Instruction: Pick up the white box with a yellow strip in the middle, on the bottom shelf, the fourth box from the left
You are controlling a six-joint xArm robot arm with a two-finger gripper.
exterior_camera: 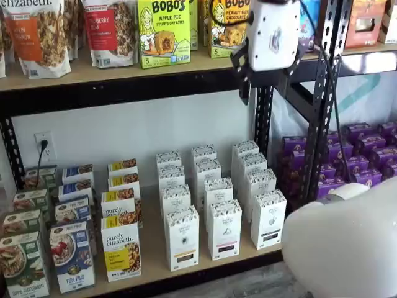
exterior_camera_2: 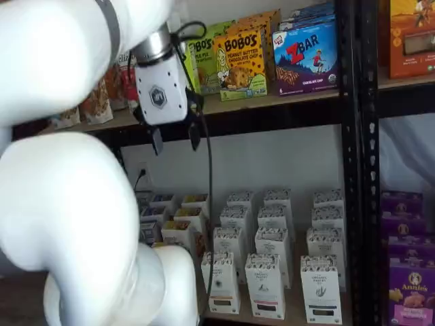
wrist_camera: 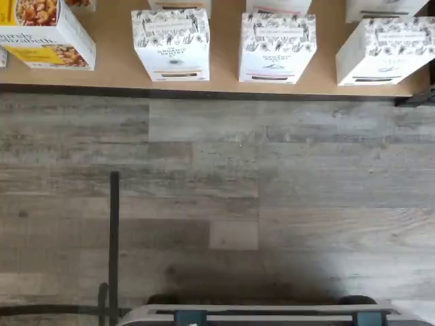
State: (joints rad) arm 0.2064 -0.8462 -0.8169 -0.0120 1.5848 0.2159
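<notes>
The gripper [exterior_camera_2: 175, 139] is seen in the upper left of a shelf view, its two black fingers spread with a plain gap and nothing held between them, high above the bottom shelf [exterior_camera: 205, 268]. The white box [exterior_camera: 183, 239] stands untouched at the front of its row, low in the frame's middle. Nothing is done yet: descent, approach, closing and lifting are all judged to remain.
</notes>
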